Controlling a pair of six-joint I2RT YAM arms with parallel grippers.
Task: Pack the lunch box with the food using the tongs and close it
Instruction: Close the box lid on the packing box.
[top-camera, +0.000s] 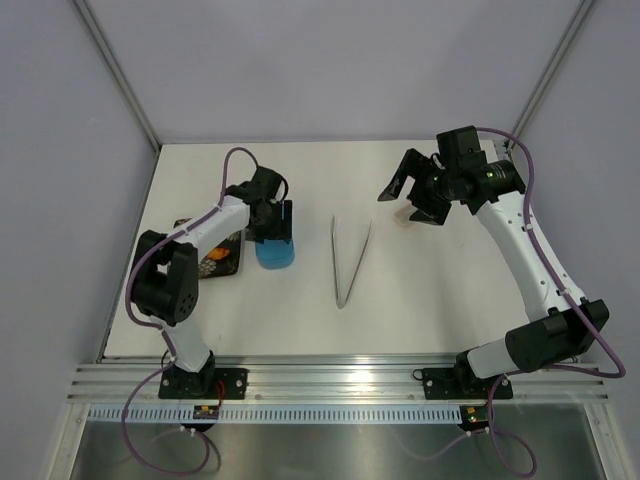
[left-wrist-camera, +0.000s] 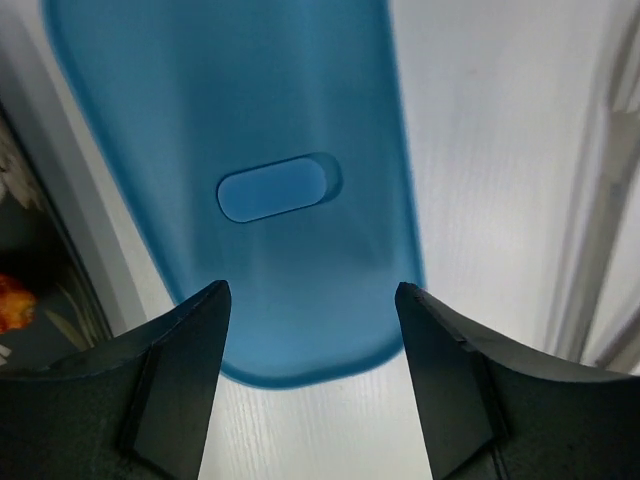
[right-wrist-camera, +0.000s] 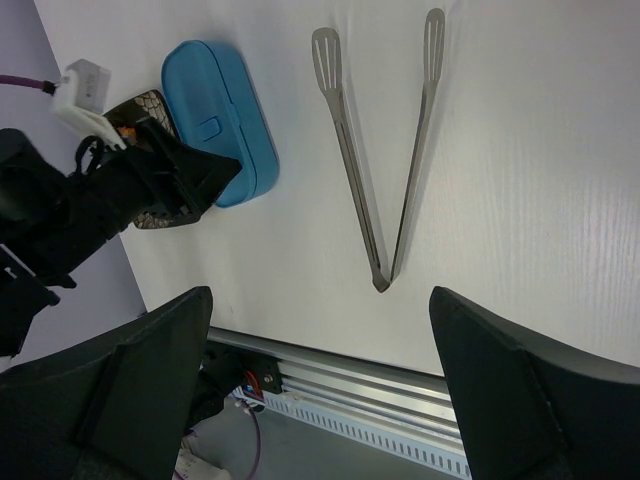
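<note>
The blue lunch box (top-camera: 276, 252) lies left of centre with its lid on; an oval tab (left-wrist-camera: 278, 187) shows in its top. My left gripper (left-wrist-camera: 312, 288) hovers over one end of it, open, with nothing between its fingers. From above, the left gripper (top-camera: 274, 220) is at the box's near end. The silver tongs (top-camera: 350, 258) lie flat in a narrow V at the table's middle, also clear in the right wrist view (right-wrist-camera: 385, 150). An orange piece of food (left-wrist-camera: 12, 300) sits on the dark plate. My right gripper (top-camera: 415, 195) hangs raised at the back right, open and empty (right-wrist-camera: 320, 295).
The dark patterned plate (top-camera: 222, 262) lies just left of the box, partly under the left arm. The table's near edge meets an aluminium rail (top-camera: 330, 380). Grey walls close in the back and sides.
</note>
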